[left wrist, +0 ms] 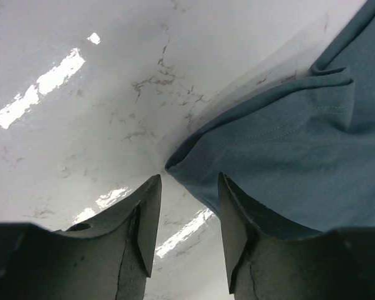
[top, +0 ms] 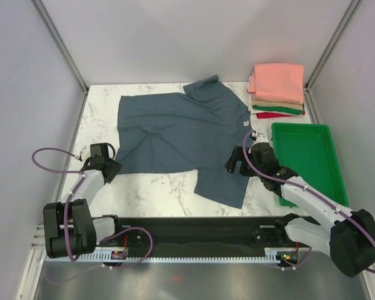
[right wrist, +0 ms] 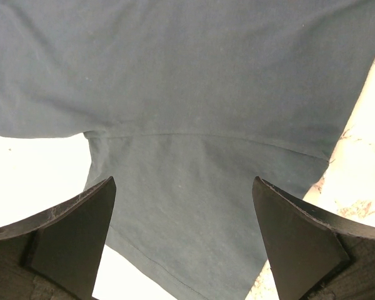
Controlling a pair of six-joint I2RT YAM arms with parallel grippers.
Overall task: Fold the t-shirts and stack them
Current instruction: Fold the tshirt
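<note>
A slate blue-grey t-shirt [top: 175,131] lies spread out on the marble table [top: 156,190], one sleeve pointing toward the near edge. My left gripper [top: 114,167] is low at the shirt's lower left corner. In the left wrist view, that gripper [left wrist: 189,179] has its jaws apart; the corner of the shirt [left wrist: 287,150] lies just beyond the tips, with the right finger [left wrist: 237,215] over the hem and nothing clamped. My right gripper [top: 235,165] hovers wide open over the near sleeve; in its wrist view the gripper [right wrist: 183,182] straddles the sleeve cloth [right wrist: 187,206].
A stack of folded t-shirts [top: 277,87], salmon-pink on top with tan, green and red below, sits at the back right corner. A green plastic tray [top: 309,156] stands at the right edge, next to the right arm. Grey walls surround the table.
</note>
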